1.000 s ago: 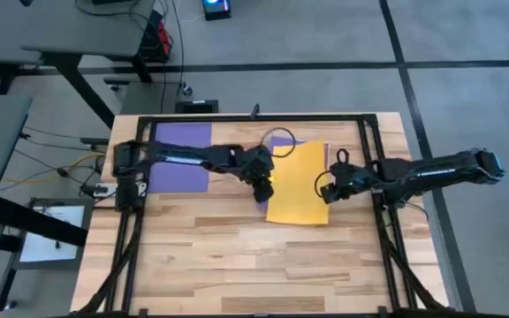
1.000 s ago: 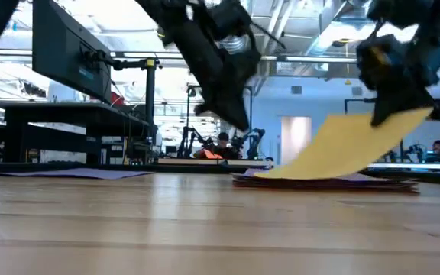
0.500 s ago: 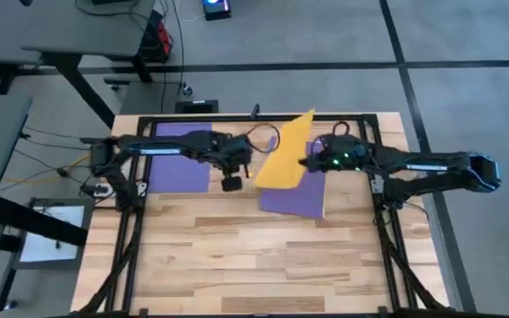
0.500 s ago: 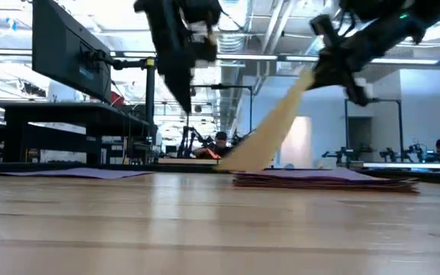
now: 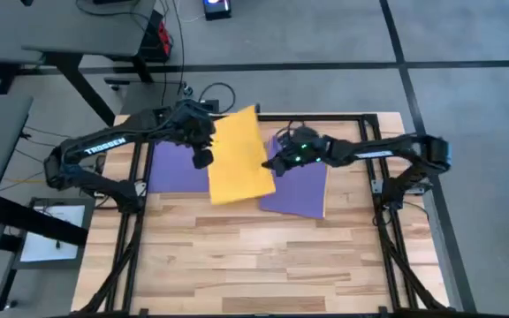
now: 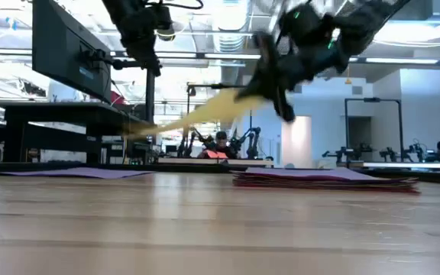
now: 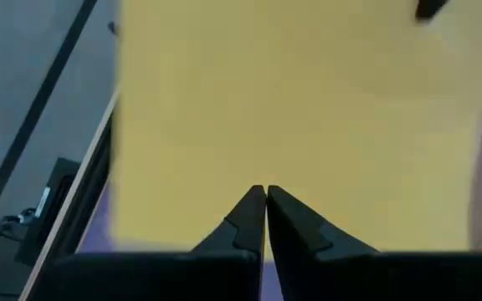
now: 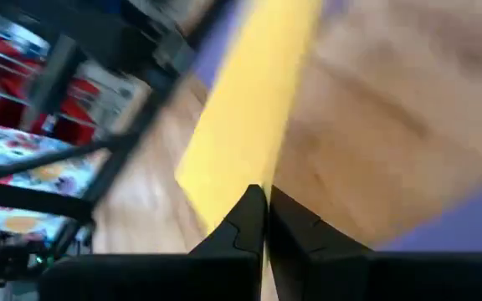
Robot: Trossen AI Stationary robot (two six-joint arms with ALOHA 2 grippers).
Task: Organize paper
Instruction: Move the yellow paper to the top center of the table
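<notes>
Yellow sheet (image 5: 236, 155) hangs in the air above the table (image 5: 263, 256), between the purple sheet (image 5: 171, 170) and the purple-topped stack (image 5: 300, 185). The right gripper (image 5: 274, 162) pinches its stack-side edge with fingers pressed together. The left gripper (image 5: 202, 159) sits at the opposite edge, fingers closed, grip on the sheet unclear.

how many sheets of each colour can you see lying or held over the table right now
yellow sheet: 1, held in the air by the right hand
purple sheet on the left: 1
purple top sheet of the stack: 1
total: 3; sheets under the stack's top cannot be counted
</notes>
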